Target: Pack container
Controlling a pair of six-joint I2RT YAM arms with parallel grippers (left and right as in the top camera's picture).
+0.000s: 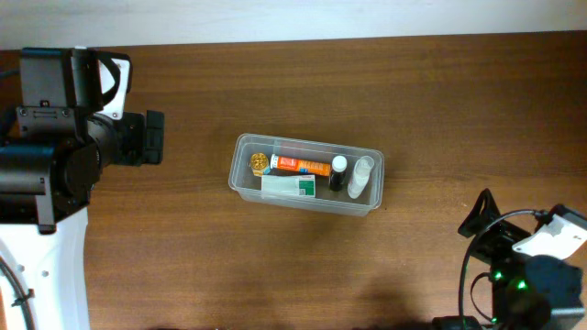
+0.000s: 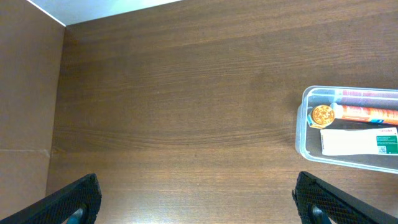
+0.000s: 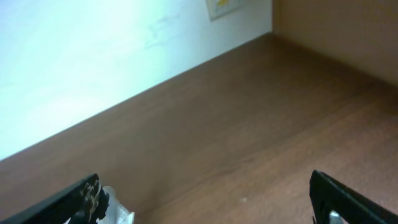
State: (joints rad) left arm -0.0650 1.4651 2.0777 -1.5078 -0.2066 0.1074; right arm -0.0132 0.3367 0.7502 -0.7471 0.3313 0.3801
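Note:
The clear plastic container [image 1: 246, 186] sits at the table's middle. It holds a gold-capped item [image 1: 259, 163], an orange tube [image 1: 302, 166], a white-and-green carton [image 1: 289, 186], a small white-capped black bottle [image 1: 338, 173] and a clear bottle [image 1: 360, 177]. Its left end also shows in the left wrist view [image 2: 302, 134]. My left gripper [image 1: 152, 137] is open and empty, well left of the container; its fingertips frame bare wood [image 2: 198, 199]. My right gripper [image 1: 477, 218] is open and empty at the front right, apart from the container; its fingers frame bare wood [image 3: 205, 199].
The wooden table [image 1: 431, 101] ends at a white wall along the back. A wooden side panel [image 2: 28, 81] rises at the far left, and another [image 3: 348, 37] at the right.

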